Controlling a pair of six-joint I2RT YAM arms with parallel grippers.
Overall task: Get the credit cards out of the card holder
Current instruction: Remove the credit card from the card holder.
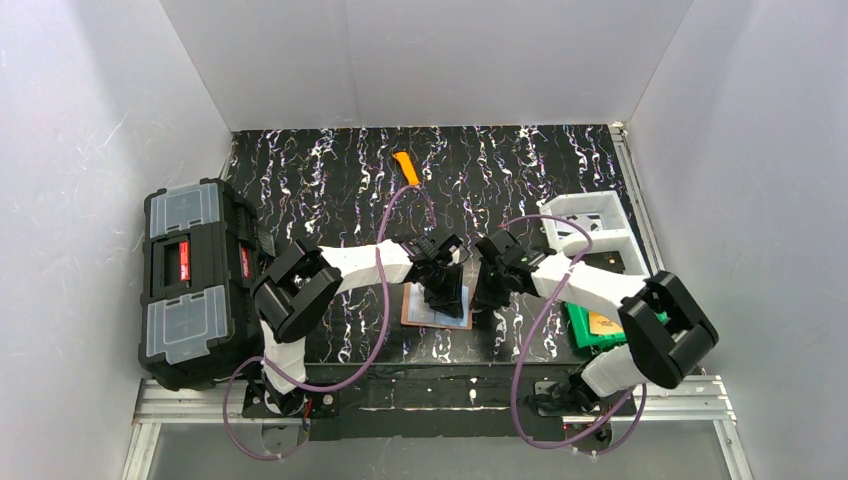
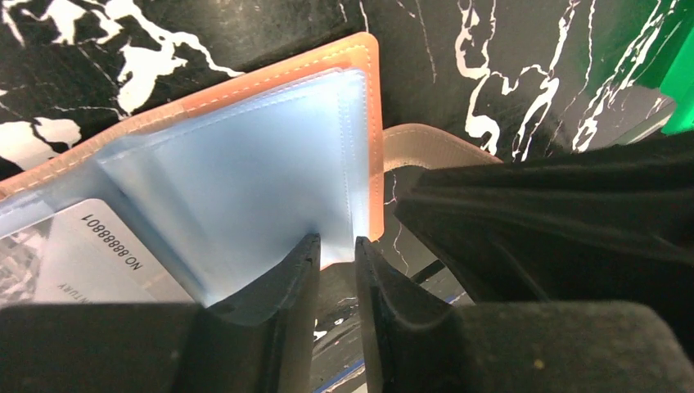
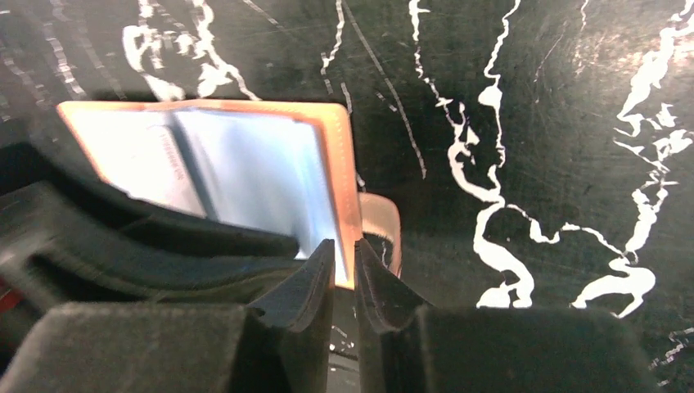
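Lying open on the black white-veined table: flat tan leather-like card holder with floppy clear plastic sleeves. A pale grey card sits at the sleeves' 8 o'clock. The left gripper straddles a sleeve corner. The right gripper, at the holder's 3 o'clock, straddles the cover edge. Both stand nearly closed, and it cannot be told whether they are clamping. The card is likely stiff, light and slick: pinch one edge with the holder pinned.

In the overhead view the card holder lies mostly under the left gripper. Its left, lower and right margins and parts of the sleeves show, and any cards in it are too small to make out. At right centre, a green item is partly covered by the right arm.

In the left wrist view a credit card at lower left is cut off by the frame edge and a finger. Whether the fingertips pinch the clear sleeve cannot be told.

In the right wrist view a blurred black gripper body hides the holder's left part. It is unclear whether the right gripper clamps the cover edge.
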